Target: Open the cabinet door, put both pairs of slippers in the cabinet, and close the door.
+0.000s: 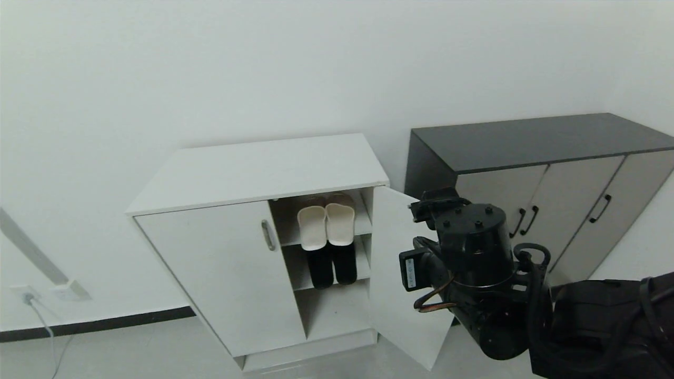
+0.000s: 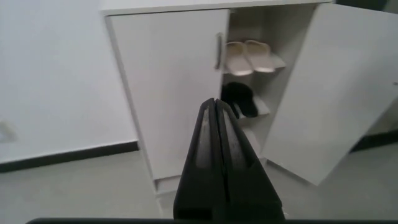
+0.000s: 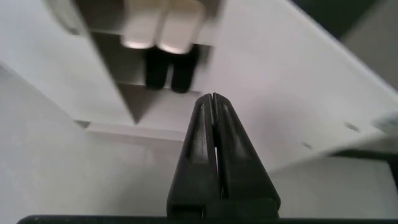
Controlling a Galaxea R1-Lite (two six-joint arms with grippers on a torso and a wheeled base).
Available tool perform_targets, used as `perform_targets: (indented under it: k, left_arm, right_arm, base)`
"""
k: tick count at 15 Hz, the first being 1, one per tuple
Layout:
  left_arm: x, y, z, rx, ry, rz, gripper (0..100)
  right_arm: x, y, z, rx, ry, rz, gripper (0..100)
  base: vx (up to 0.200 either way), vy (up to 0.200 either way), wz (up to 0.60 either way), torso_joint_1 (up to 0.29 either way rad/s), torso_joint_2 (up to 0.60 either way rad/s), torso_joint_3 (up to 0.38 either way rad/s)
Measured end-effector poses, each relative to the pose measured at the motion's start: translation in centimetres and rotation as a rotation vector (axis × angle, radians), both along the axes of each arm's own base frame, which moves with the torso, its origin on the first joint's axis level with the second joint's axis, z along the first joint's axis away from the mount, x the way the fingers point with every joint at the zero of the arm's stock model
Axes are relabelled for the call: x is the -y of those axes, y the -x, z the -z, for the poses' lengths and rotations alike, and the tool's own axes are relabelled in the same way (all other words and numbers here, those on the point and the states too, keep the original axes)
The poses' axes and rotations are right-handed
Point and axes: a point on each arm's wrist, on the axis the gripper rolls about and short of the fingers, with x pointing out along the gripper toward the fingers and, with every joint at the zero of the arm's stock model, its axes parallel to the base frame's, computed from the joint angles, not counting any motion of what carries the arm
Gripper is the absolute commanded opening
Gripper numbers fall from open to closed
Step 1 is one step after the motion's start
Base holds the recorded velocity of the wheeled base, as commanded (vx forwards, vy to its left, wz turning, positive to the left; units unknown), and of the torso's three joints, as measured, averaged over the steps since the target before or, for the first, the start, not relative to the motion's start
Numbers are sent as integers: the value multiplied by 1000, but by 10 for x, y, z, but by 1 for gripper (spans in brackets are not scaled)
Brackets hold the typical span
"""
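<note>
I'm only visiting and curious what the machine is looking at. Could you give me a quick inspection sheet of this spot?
Surface: pale floor.
Job's things: white cabinet, right door open; white slippers on the upper shelf, black slippers on the shelf below.
Clutter: nothing seen.
Grippers: left gripper shut, right gripper shut, both holding nothing.
Cables: a cable runs down from a wall socket.
Surroundings: white wall, dark-topped cabinet on the right.

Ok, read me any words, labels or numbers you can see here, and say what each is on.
None can be read.
The white cabinet, its open door, the white slippers, the black slippers and the grey cabinet show no print.
The wall socket is too small to tell.
</note>
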Motion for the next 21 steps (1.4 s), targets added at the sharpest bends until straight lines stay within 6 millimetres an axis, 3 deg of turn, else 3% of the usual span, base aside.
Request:
perform_targets:
  k: [4, 11, 14, 21]
  left_arm:
    - [0, 0, 0, 0, 0, -1, 0]
    - [0, 0, 0, 0, 0, -1, 0]
    - [0, 0, 0, 1, 0, -1, 0]
    - [0, 0, 0, 0, 1, -2, 0]
  right_arm:
    - [3, -5, -3, 26, -8, 14, 0]
    - [9, -14, -4, 32, 7, 33, 0]
    - [19, -40, -23, 64, -22, 20, 0]
    - [49, -130, -74, 0, -89, 119, 0]
  base:
    - [0, 0, 0, 0, 0, 0]
    - [-171, 0, 0, -2, 0, 2]
    - [0, 0, 0, 0, 0, 0]
    - [0, 0, 0, 0, 0, 0]
